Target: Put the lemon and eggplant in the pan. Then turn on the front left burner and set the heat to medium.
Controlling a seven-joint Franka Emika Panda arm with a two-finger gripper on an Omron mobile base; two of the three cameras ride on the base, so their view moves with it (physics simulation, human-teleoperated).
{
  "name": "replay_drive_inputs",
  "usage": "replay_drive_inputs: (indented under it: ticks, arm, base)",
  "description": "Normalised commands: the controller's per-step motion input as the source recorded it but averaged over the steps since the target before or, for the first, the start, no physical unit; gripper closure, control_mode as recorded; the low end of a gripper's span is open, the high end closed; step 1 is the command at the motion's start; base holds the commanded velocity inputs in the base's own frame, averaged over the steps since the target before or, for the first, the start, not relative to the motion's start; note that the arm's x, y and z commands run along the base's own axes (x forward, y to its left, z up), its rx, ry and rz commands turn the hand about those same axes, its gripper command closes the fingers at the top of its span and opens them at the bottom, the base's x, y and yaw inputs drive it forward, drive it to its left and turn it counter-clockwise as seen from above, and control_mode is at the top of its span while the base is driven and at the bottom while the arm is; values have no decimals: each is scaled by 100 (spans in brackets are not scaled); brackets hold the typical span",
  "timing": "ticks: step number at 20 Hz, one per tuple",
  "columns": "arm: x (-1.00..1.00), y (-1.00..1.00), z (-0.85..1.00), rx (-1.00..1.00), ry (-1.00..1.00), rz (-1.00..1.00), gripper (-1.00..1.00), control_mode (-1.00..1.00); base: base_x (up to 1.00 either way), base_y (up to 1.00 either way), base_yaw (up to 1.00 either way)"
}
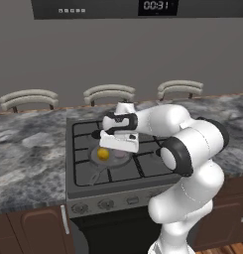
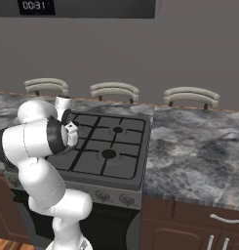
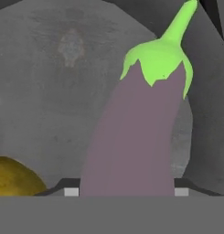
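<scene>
With the eggplant point(image 3: 131, 137) clamped between the part-open fingers point(image 3: 126, 192) and rising straight out from them, green stem tip farthest from the hand, the step in hand looks like the eggplant's drop into the pan point(image 3: 49, 82), which lies right below. Next move probably calls for lowering a little and letting go so it settles beside the lemon point(image 1: 103, 154), already in the pan point(image 1: 95, 163) on the stove point(image 1: 143, 168); burner knob after that.

The lemon point(image 1: 103, 154) lies in the pan point(image 1: 95, 149), left of centre in the frame. The eggplant point(image 3: 136, 137) sits between the hand's point(image 3: 126, 191) fingers above the pan, the lemon at lower left.
</scene>
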Motion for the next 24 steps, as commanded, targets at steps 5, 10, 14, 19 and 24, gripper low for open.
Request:
replay_drive_inputs:
  ticks: [5,10,14,19,24]
  arm:
    - [-1,15,-2,-1,0,-1,-100,-100]
    - [-16,0,0,0,-8,-1,-100,-100]
    - [-12,0,2,0,-16,0,-100,-100]
    - [-15,1,28,0,-39,0,-100,-100]
    - [-28,1,26,0,-38,0,-100,-100]
  base:
    - [0,0,0]
    - [0,0,0]
    - [0,0,0]
    - [0,0,0]
    - [0,0,0]
